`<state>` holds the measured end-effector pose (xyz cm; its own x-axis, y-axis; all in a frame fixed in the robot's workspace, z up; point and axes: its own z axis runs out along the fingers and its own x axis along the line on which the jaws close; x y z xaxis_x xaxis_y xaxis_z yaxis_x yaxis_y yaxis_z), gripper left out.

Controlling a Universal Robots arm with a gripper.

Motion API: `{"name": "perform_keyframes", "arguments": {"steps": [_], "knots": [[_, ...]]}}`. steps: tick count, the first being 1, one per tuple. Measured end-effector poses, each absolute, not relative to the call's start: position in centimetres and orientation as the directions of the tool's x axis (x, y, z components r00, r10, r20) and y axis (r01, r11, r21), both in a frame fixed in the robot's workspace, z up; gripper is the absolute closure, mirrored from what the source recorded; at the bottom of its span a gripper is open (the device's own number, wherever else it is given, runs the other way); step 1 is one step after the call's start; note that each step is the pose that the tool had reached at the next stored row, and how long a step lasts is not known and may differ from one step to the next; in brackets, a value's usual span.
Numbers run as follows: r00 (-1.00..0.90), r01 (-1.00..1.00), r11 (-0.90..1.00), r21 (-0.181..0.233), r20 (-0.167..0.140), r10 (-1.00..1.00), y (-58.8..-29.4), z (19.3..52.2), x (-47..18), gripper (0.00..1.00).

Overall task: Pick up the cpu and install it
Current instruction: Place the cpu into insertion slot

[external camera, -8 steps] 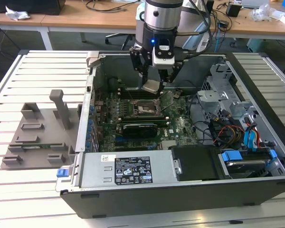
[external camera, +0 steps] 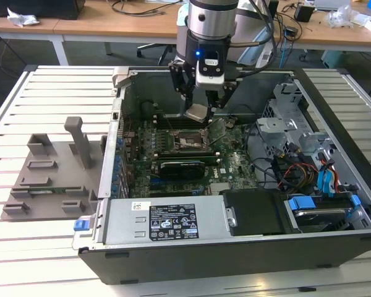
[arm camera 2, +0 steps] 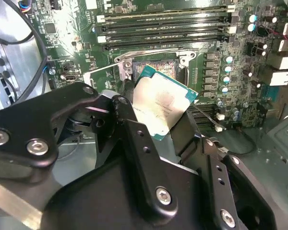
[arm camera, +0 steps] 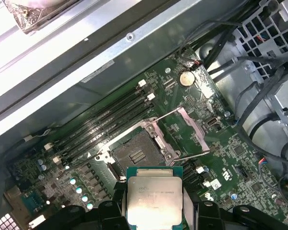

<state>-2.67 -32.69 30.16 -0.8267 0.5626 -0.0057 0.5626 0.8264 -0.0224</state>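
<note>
My gripper (external camera: 198, 112) hangs inside the open computer case, shut on the cpu (external camera: 197, 112). The cpu (arm camera 2: 159, 105) is a flat square chip with a silver top plate and a green edge, pinched by two opposite sides between the black fingers (arm camera 2: 134, 134). It hangs tilted a little above the motherboard, over the open socket (external camera: 188, 142). In the first wrist view the cpu (arm camera: 155, 199) sits just short of the socket (arm camera: 138, 154), whose metal frame (arm camera: 185, 132) is flipped open beside it.
Memory slots (arm camera: 105, 122) run along one side of the socket. A black expansion card (external camera: 182, 166) lies just in front of it. Cables and a drive cage (external camera: 297, 133) fill the exterior view's right. A grey plastic holder tray (external camera: 52, 179) sits outside the case on the slatted table.
</note>
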Motion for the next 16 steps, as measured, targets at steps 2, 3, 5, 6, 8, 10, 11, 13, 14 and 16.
{"name": "perform_keyframes", "arguments": {"steps": [2, 3, 5, 6, 8, 10, 11, 13, 14, 16], "knots": [[-0.818, 0.576, 0.817, -0.022, -0.006, 0.576, -32.69, 30.15, -2.67, 0.45], [-0.81, 0.587, 0.809, -0.022, -0.006, 0.587, -32.69, 30.15, -2.67, 0.45], [-0.801, 0.599, 0.801, -0.022, -0.006, 0.599, -32.69, 30.14, -2.67, 0.45], [-0.795, 0.606, 0.795, -0.022, -0.006, 0.606, -32.69, 30.14, -2.67, 0.45], [-0.784, 0.621, 0.784, -0.022, -0.006, 0.621, -32.69, 30.14, -2.67, 0.45], [-0.775, 0.631, 0.775, -0.023, -0.006, 0.631, -32.69, 30.13, -2.67, 0.45], [-0.773, 0.635, 0.772, -0.023, -0.006, 0.635, -32.69, 30.14, -2.67, 0.45], [-0.763, 0.647, 0.762, -0.023, -0.006, 0.647, -32.69, 30.13, -2.67, 0.45], [-0.76, 0.65, 0.76, -0.023, -0.006, 0.65, -32.69, 30.13, -2.67, 0.45], [-0.753, 0.658, 0.753, -0.023, -0.006, 0.658, -32.69, 30.13, -2.67, 0.45]]}}
